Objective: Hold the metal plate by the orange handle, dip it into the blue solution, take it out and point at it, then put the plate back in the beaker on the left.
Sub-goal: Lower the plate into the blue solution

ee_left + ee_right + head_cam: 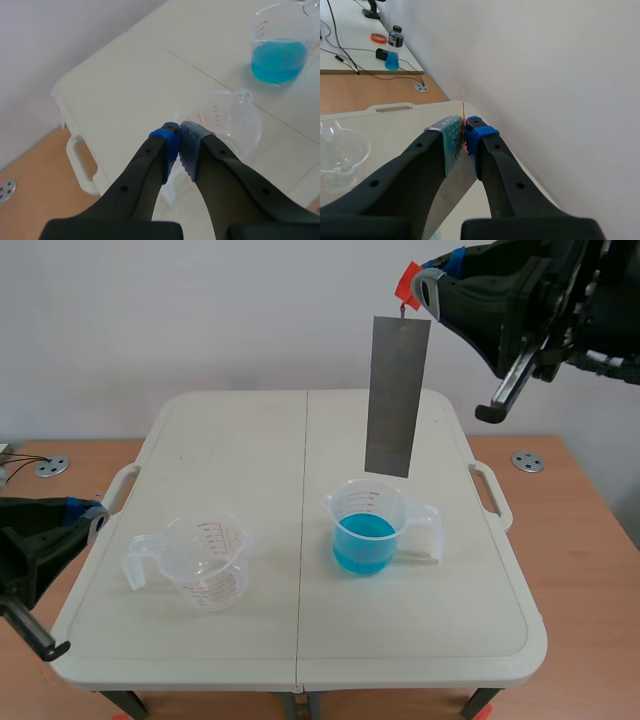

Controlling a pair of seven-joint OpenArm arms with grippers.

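Right arm is up high, and the right claw (425,292) has its 2 fingers clamped tight on the orange handle (408,284). The right wrist view shows that handle (464,131) as a thin orange sliver pinched between the dotted pads. The metal plate (397,395) hangs down from the handle, long and grey, leaning a touch off vertical. Its lower edge sits above the rim of the beaker of blue solution (366,530), clear of the liquid. From the wrist, the plate (451,187) shows as a grey strip dropping away between the fingers.

That blue beaker stands right of the table's middle seam, its handle pointing toward the right side. Left of the seam, well apart from it, stands the clear beaker (203,560) with red markings, nothing in it, handle toward the left arm.

Down low, the left claw (92,516) sits at the left edge of the white table (300,440). In its own view the left claw (179,136) has both pads pressed together with nothing between them. The clear beaker (227,120) is just ahead of its tips, the blue one (279,52) farther on.
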